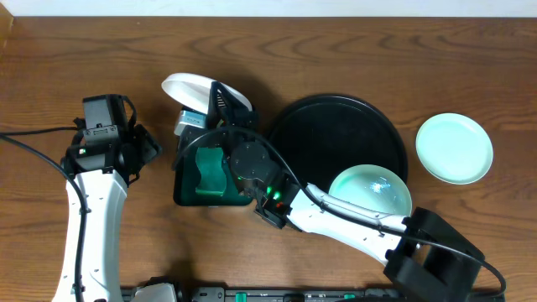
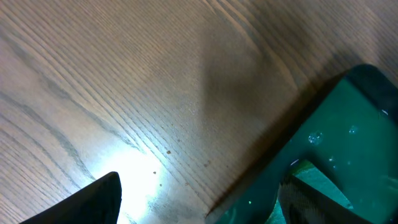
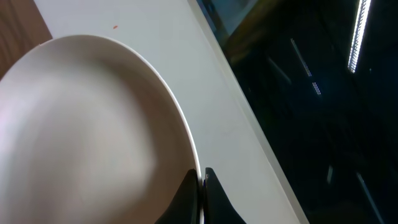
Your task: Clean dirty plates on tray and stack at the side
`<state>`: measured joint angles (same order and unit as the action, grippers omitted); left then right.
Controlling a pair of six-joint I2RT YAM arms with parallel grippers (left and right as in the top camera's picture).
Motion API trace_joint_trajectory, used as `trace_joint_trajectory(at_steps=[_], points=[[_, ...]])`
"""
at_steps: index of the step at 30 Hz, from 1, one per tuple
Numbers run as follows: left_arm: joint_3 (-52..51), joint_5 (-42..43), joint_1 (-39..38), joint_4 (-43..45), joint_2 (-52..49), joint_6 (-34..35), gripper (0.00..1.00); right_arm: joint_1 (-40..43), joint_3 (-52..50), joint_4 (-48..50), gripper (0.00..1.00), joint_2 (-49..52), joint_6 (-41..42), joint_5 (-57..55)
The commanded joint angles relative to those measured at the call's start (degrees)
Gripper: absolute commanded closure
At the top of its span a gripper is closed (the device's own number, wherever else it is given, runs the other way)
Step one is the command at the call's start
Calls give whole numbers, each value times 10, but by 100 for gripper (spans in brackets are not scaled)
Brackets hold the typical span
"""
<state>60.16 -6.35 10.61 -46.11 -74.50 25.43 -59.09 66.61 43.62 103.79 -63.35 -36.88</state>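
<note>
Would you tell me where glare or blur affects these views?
Left wrist: a glare patch washes out the table, and the near finger is blurred. Right wrist: the plate is soft, with a bright light strip upper right. Overhead: sharp and evenly lit.

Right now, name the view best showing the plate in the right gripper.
Right wrist: the plate fills the left half of the frame, its rim pinched by the right gripper. Overhead shows it small, near the green tray, partly hidden. Left wrist misses it.

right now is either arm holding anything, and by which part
The right arm's jaws are pinched shut on the rim of the round shallow white plate. The left arm's jaws are open and hold nothing.
</note>
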Motion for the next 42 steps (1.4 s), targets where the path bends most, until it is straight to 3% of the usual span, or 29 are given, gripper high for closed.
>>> trace_joint_trajectory(at_steps=[1,11,16,24,29,31,36,42], points=[[9,-3,2,-1,4,-3,19,-2,9,8,99,1,-1,-7],[9,-3,2,-1,4,-3,19,-2,9,48,99,1,2,-24],[9,-3,2,-1,4,-3,19,1,9,50,99,1,62,-51],[9,-3,2,-1,4,-3,19,38,9,19,99,1,387,-174],[9,-3,2,-1,4,-3,19,48,9,-105,99,1,564,-161],[9,-3,2,-1,4,-3,19,50,9,-179,99,1,646,-104],[9,-3,2,-1,4,-3,19,60,9,-240,99,1,739,-32],[9,-3,2,-1,4,-3,19,75,9,-260,99,-4,755,-26]])
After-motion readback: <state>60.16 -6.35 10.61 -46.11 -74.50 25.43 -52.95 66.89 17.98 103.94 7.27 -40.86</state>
